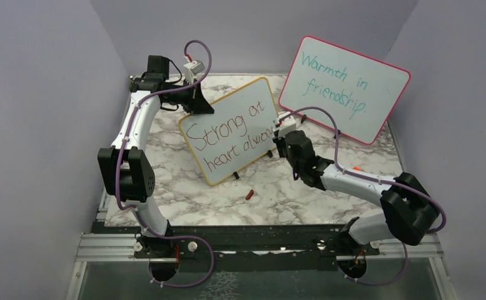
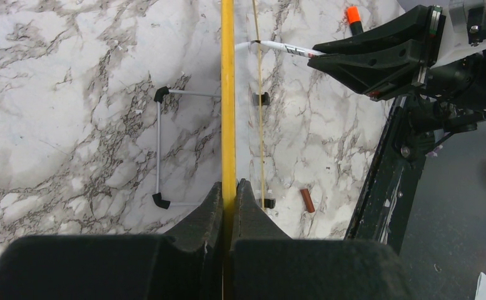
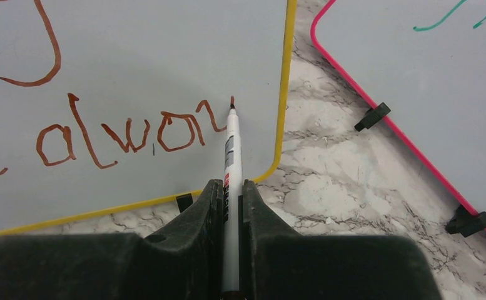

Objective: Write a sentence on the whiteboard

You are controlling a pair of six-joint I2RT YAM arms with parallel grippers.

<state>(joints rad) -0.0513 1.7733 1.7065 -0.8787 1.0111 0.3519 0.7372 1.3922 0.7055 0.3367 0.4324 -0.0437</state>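
Note:
The whiteboard [image 1: 231, 128] with a yellow frame stands tilted on the marble table. It bears the red-brown sentence [image 1: 224, 134], reading "Strong at heart alwa" with one more stroke begun. My left gripper [image 2: 229, 187] is shut on the board's yellow top edge [image 2: 227, 94], seen edge-on in the left wrist view. My right gripper [image 3: 229, 187] is shut on a white marker [image 3: 231, 162]. The marker's tip touches the board [image 3: 165, 56] just right of "alwa", near the lower right corner. In the top view my right gripper [image 1: 279, 134] is at the board's right edge.
A pink-framed board [image 1: 343, 87] with teal writing stands at the back right, close to my right arm. Its edge and black feet show in the right wrist view [image 3: 378, 112]. A red-brown marker cap [image 1: 249, 195] lies on the table in front. An orange-tipped item [image 1: 357, 168] lies behind my right arm.

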